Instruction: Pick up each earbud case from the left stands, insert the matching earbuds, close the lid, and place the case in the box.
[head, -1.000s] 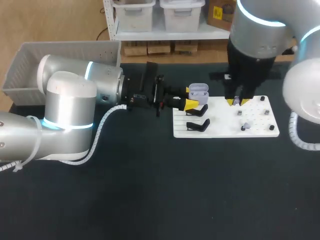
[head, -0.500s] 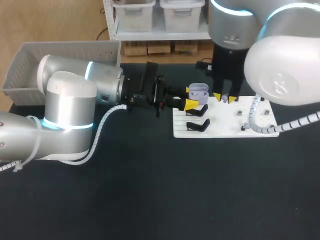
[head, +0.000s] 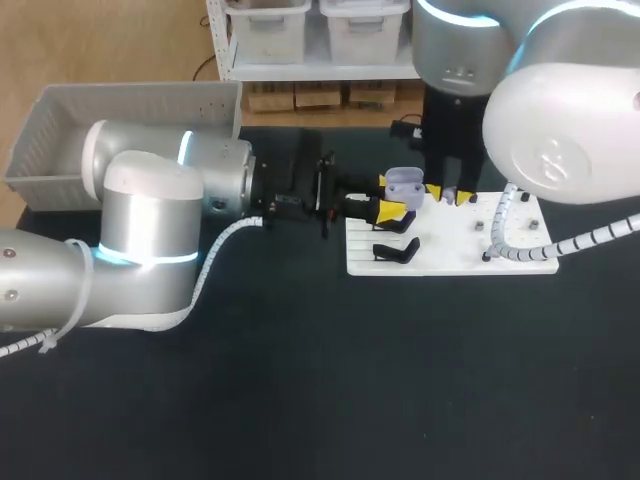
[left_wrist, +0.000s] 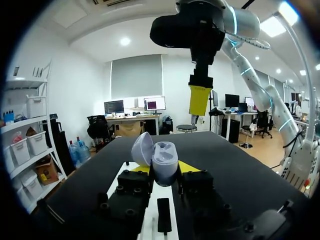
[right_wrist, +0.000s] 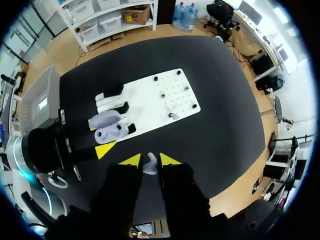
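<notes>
The left claw (left_wrist: 163, 171) is pinching the lavender earbud case (head: 404, 182) by its two sides, holding it clear of the black stands (head: 396, 250), which are sitting just under and beside its fingers. The lid (left_wrist: 142, 149) is standing open, tipped back to one side of the case body.

The right claw (right_wrist: 150, 159) is hanging close above and slightly past the case, pinching a pale earbud (right_wrist: 149, 164) between its yellow tips. From its own wrist view, the open case is lying ahead of its fingers, with the white board (head: 450, 262) further ahead.

As I judge it, the task is sitting early in its middle. One case is picked up and opened, and one earbud is in hand and close to the case, but not yet seated. The two hollows in the case are looking empty to me, though they are small.

Left to do: seating this earbud, fetching its partner from the board, closing the lid, and carrying the case to the grey box (head: 60, 110), well behind the left claw. I am seeing no other case on the stands.
</notes>
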